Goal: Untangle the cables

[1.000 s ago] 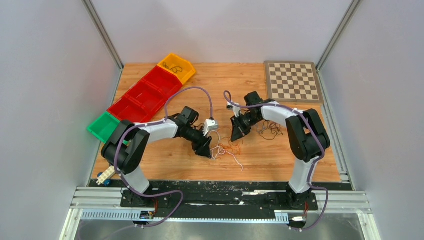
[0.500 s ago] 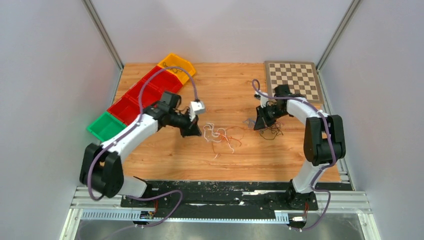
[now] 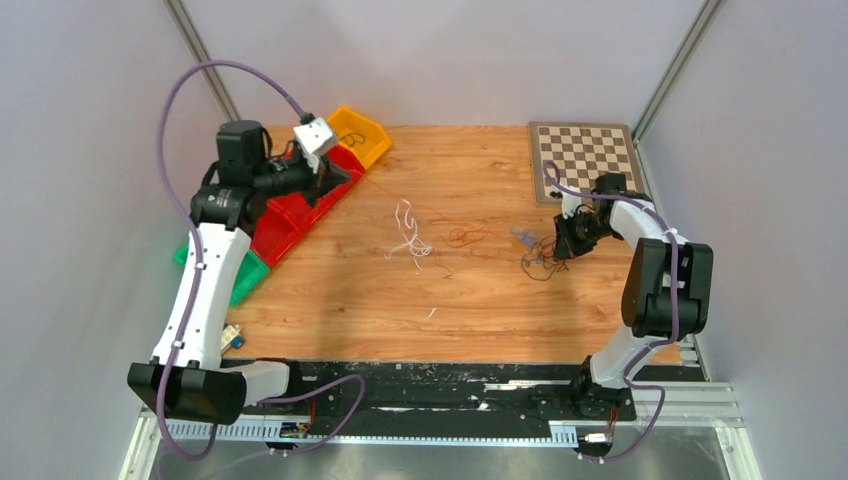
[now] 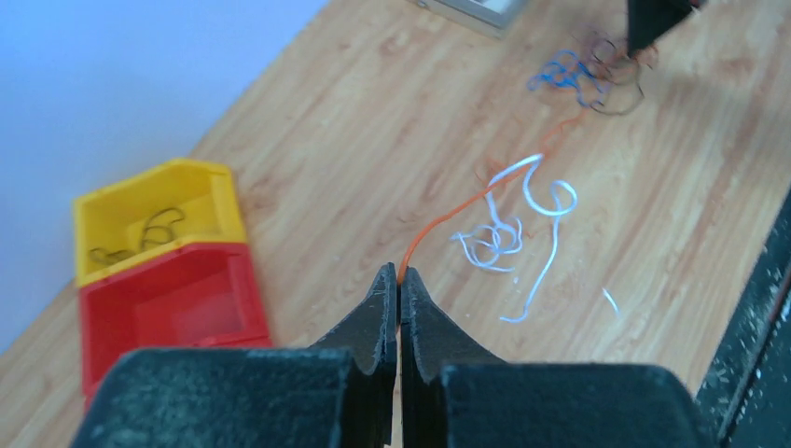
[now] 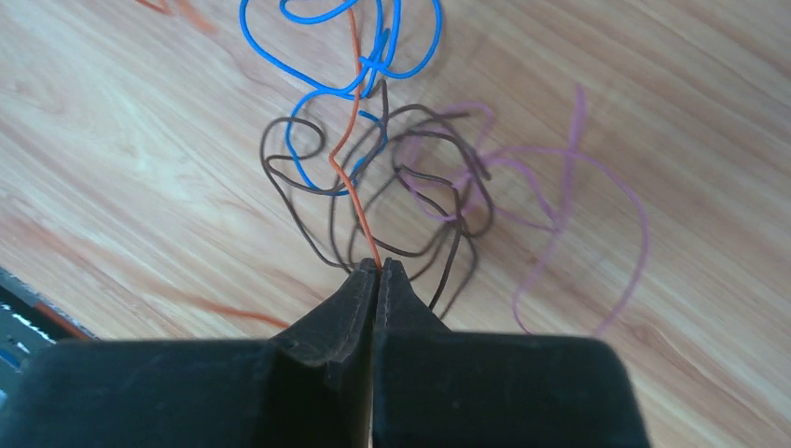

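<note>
The cables lie spread over the wooden table. My left gripper (image 3: 348,172) is raised near the red bin (image 3: 290,215) and shut on one end of a thin orange wire (image 4: 438,219). That wire stretches across the table to my right gripper (image 3: 557,250), which is shut on its other end (image 5: 359,201). Loose white wires (image 3: 408,235) lie mid-table, also seen in the left wrist view (image 4: 508,233). Under the right gripper (image 5: 378,266) sit a dark brown tangle (image 5: 410,177), a blue wire (image 5: 336,47) and a purple wire (image 5: 560,215).
A yellow bin (image 3: 358,132) holding a dark wire, red bins and a green bin (image 3: 245,282) line the left edge. A chessboard (image 3: 585,163) lies at the back right. A small orange loop (image 3: 462,237) rests between the white wires and the dark tangle.
My left arm shut on the orange wire and swung up and back-left toward the bins, drawing it along. The right arm moved right. The white wires were left behind mid-table.
</note>
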You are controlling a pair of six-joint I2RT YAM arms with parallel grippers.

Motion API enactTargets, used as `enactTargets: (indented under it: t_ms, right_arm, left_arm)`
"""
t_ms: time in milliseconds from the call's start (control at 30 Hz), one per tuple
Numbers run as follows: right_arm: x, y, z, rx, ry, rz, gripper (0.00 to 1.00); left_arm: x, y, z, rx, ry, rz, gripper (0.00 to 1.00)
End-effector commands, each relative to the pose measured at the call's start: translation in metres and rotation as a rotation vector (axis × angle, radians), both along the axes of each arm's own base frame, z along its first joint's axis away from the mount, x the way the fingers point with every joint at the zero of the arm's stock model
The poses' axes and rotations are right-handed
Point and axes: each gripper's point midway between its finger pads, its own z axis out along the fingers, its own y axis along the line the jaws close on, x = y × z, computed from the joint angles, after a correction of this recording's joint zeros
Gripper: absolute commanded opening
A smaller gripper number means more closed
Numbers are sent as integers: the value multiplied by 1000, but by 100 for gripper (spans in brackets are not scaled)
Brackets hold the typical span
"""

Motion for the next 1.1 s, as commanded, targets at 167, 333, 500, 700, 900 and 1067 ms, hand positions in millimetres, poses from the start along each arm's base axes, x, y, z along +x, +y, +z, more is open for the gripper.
enactTargets:
  t_ms: [167, 333, 500, 700, 900, 1067]
  right_arm:
    - [-8, -23, -10, -86, -13, 36, 0]
    - [-13, -34, -23, -121, 7, 40, 0]
    - [-15, -33, -23, -106, 16, 28, 10]
    - [-14, -25, -13, -62, 10, 21, 33]
    - [-13, -23, -3, -53, -14, 27, 45]
    - [-13, -21, 3, -45, -26, 35, 49]
  left_arm:
    - [16, 38, 143, -235, -259, 127, 0]
    - [11, 41, 191, -307, -332, 131, 0]
    - [14, 49, 216, -365, -345, 143, 0]
    - [3, 43, 235, -396, -368, 88, 0]
    - [-10, 41, 265, -459, -406, 74, 0]
    - [-22, 41, 300, -510, -468, 58, 0]
